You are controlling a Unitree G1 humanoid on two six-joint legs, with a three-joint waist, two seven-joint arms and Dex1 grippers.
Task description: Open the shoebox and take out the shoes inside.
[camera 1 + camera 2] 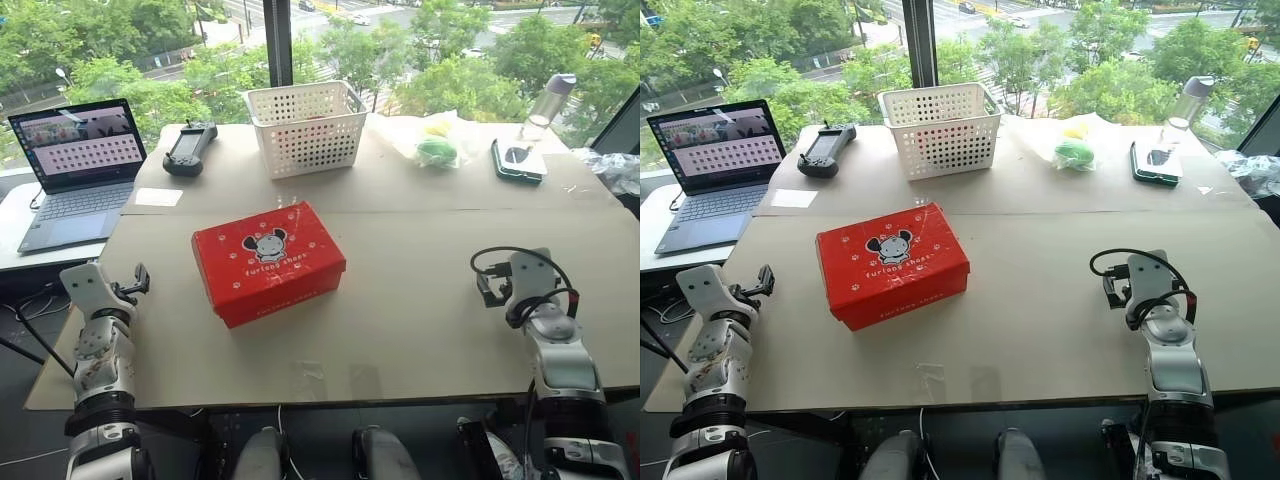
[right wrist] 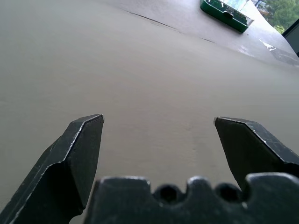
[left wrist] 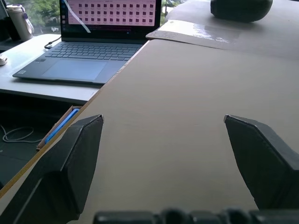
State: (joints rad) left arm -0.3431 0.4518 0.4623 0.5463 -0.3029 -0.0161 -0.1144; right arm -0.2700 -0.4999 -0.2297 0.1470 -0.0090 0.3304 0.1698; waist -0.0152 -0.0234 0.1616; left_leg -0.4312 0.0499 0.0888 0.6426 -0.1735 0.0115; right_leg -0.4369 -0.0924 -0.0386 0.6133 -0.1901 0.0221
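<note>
Red shoebox (image 1: 268, 262) sits shut mid-tabletop (image 1: 420, 300), between our 2 arms. Left gripper (image 3: 163, 140) and right gripper (image 2: 159, 135) are both spread wide, empty, well apart from it. Opening not yet begun; next we reach for the lid edge.

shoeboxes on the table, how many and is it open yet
1. The red shoebox lies near the middle of the table, in front of the white basket, between the two open grippers. Its lid is shut, so any shoes inside are hidden.
</note>
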